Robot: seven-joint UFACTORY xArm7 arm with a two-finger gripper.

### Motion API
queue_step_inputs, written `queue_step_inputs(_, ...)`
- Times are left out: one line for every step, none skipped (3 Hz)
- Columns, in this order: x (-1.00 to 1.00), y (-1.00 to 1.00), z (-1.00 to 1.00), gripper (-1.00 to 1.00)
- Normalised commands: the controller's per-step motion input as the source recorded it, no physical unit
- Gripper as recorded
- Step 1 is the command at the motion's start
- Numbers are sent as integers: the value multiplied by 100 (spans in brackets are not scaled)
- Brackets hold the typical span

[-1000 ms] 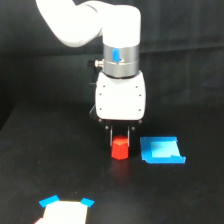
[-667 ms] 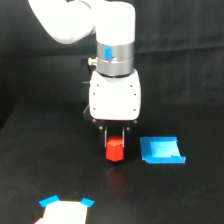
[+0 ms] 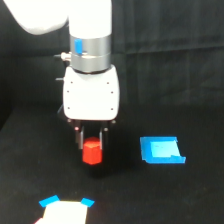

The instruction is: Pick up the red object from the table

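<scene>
While it's straddled from straight above, the red hexagonal block (image 3: pixel 92 151) looks pinched by the tool (image 3: pixel 92 142).
Whether it's been raised off the black counter (image 3: pixel 190 195) can't be told; the blue square piece (image 3: pixel 161 150) is left well apart.

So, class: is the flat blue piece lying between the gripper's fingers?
No: the blue piece lies apart on the table, to the exterior view's right of the gripper, whose fingers flank the red object.

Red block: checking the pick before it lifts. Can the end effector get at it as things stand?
Probably yes: the end effector sits right over the red block, fingers flanking it, nothing between.
</scene>
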Motion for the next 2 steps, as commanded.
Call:
queue_step_inputs(100, -15, 100, -50)
queue_step_inputs(-1, 36, 100, -100)
